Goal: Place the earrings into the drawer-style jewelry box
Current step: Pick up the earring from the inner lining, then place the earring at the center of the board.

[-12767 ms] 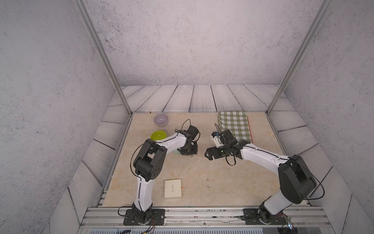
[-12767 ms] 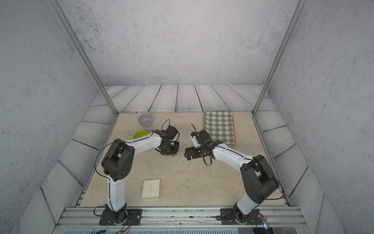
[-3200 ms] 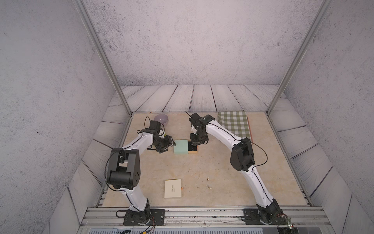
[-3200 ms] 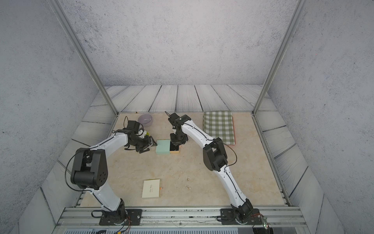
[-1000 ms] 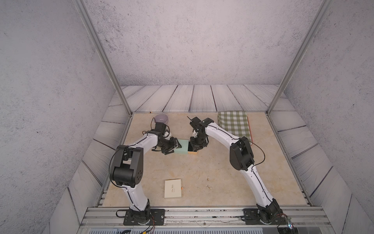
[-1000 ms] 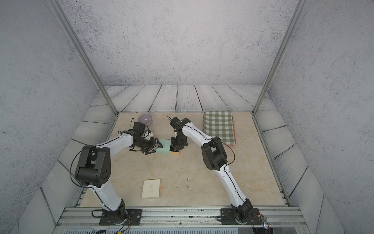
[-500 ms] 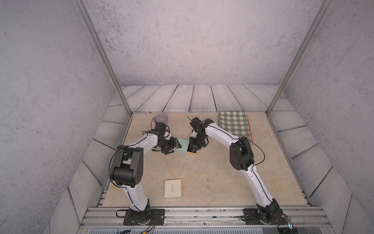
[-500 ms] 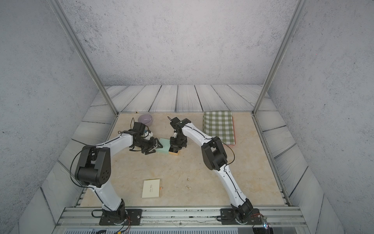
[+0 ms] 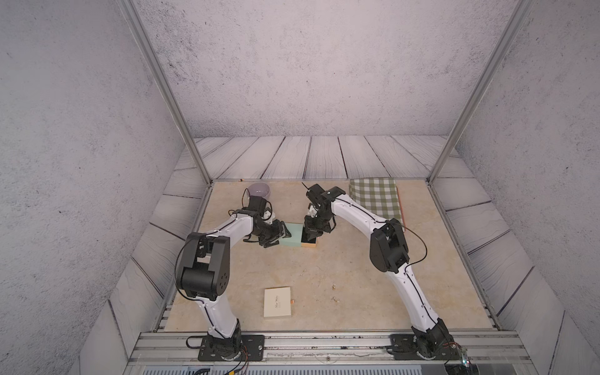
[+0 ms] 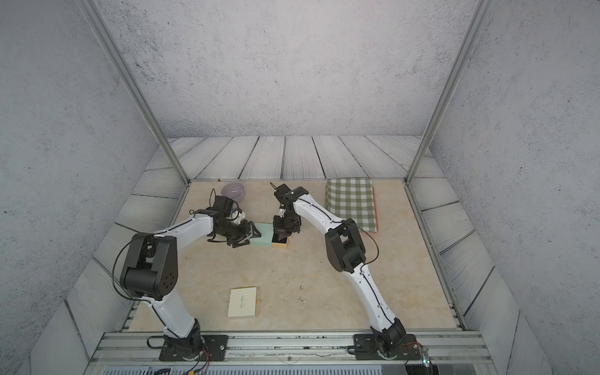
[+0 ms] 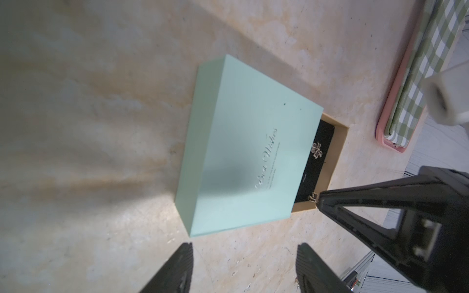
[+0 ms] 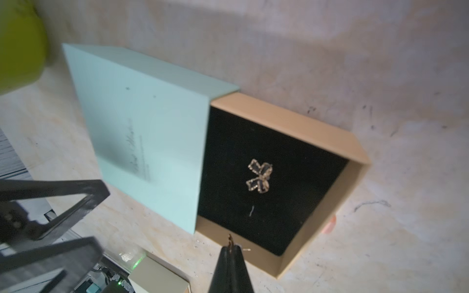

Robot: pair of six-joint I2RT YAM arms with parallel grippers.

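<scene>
1. A beige counter [image 9: 357, 259] fills the floor of a grey-walled cell in both top views. Two white robot arms reach in from the near edge, and their tips meet at the middle of the far half.
2. A green checked cloth [image 9: 376, 198] lies folded at the far right of the counter, well apart from the claws.
3. The drawer-style jewelry box [image 9: 292, 235] sits between the two claws. Its mint sleeve lies flat and its tan drawer [image 12: 317, 142] is pulled partly out toward the right arm, showing a black lining.
4. A flat cream box [image 9: 277, 302] lies near the front edge, well apart from both claws.
5. A pale lavender bowl [image 9: 259, 190] stands at the far left, behind the left arm.
6. The left claw [image 11: 245, 247] is spread open and holds nothing. It sits low, just beside the sleeve's closed end, without touching it.
7. The right claw [image 12: 230, 247] points down at the rim of the open drawer, its tips pressed together.
8. A bow earring [image 12: 259, 176] rests on the black lining near the drawer's middle, a short way from the right claw's tips.
9. A pinched earring [image 12: 230, 238], a tiny gold piece, pokes out from between the right claw's closed tips. Whether it touches the lining cannot be told.
10. Two loose earrings [image 9: 333, 286] glint on the bare counter near the front, right of the cream box and well apart from both claws.
</scene>
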